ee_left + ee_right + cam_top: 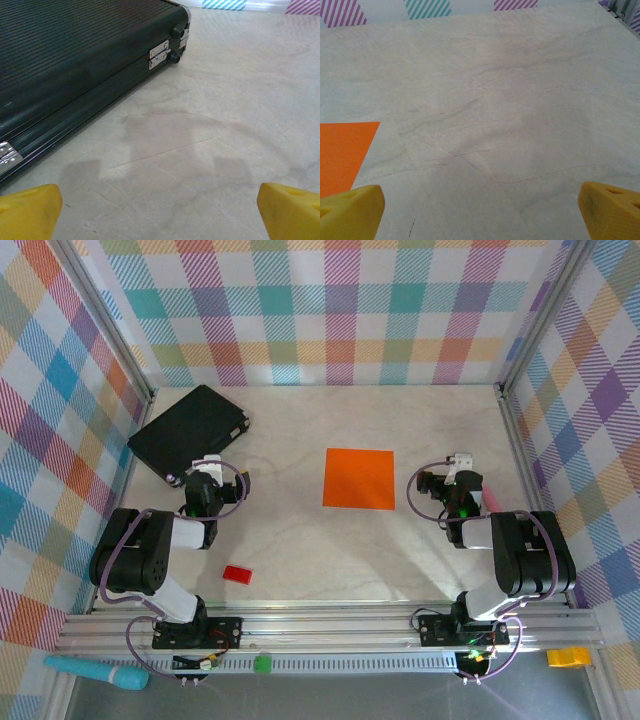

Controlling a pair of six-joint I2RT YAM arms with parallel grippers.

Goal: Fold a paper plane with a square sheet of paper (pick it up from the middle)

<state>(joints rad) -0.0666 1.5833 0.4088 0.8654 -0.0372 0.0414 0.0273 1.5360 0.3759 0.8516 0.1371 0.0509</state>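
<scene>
From the overhead view I see the square sheet of paper [359, 479] lying flat and unfolded on the worktop [300, 550], in the middle between my two arms. The right end effector [448, 470] is the nearer one. The sheet lies to its left, and in the right wrist view an orange corner [342, 155] shows just past the left yellow fingertip [350, 210]. The left end effector [212, 470] is farther off and faces the black flat case [190, 430], with the sheet well to its right. Both end effectors are spread wide and hold nothing. Being square, the sheet has no long axis and points nowhere; its edges run nearly parallel to the worktop's edges, with only a slight skew. I judge the reach to its middle has to go sideways and inward from either arm.
</scene>
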